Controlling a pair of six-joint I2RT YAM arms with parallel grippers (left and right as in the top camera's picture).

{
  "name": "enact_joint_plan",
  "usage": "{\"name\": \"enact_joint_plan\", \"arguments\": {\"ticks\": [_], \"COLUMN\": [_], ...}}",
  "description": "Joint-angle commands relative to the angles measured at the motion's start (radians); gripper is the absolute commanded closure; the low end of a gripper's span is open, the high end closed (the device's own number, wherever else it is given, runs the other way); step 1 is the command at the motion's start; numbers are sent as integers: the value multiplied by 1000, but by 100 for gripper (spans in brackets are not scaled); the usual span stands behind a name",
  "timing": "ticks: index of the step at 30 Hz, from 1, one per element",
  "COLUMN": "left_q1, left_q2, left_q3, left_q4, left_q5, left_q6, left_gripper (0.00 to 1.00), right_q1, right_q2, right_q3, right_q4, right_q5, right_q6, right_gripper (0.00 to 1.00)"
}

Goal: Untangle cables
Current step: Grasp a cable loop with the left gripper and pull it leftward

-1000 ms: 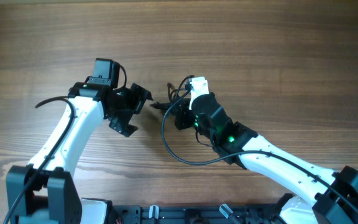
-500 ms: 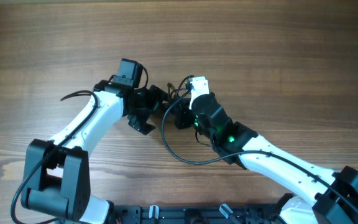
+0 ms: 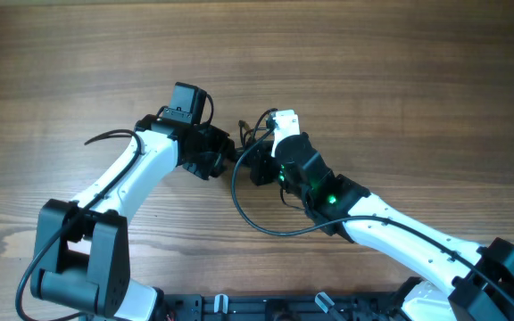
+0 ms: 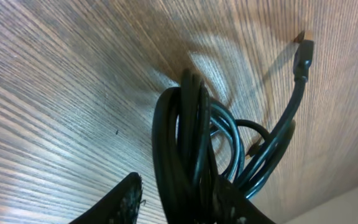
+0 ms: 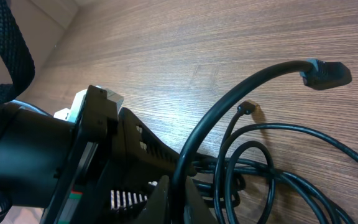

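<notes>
Looping glossy cables [image 4: 191, 143], grained tabletop [image 4: 55, 74]

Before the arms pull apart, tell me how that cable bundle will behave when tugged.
Probably floppy: the cables curl in loose curved loops, so strands should sag and trail rather than hold shape. Likely light, being thin. The plug may snag in a loop when pulled.

Cables [image 3: 242, 143] lie between left hand [image 3: 226, 153] and right hand [image 3: 257, 167].
</notes>
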Motion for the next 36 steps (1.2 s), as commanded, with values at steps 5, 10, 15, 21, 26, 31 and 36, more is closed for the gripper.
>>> {"name": "enact_joint_plan", "arguments": {"ticks": [5, 10, 15, 21, 26, 31, 36], "left_q1": [-7, -5, 94, 328, 441, 444, 444], "left_q2": [13, 13, -7, -103, -182, -222, -229], "left_q3": [14, 14, 15, 15, 15, 15, 15], "left_q4": [19, 23, 15, 7, 12, 12, 8], "left_q5": [-137, -160, -146, -25, 158, 311, 420], "left_q6": [-42, -42, -69, -60, 50, 174, 362], "left_gripper": [87, 96, 96, 96, 96, 96, 96], "right_q1": [-6, -6, -6, -6, -6, -6, -7], "right_q2": [-24, -24, -24, -24, -24, -24, -24], "right_q3": [3, 3, 3, 3, 3, 2, 2], "right_q4": [9, 10, 8, -43, -67, -98, -130], "right_q5": [-51, -61, -131, -134, -120, -68, 21], "right_q6": [7, 7, 4, 5, 4, 4, 4], "right_gripper": [96, 96, 96, 96, 96, 87, 66]}}
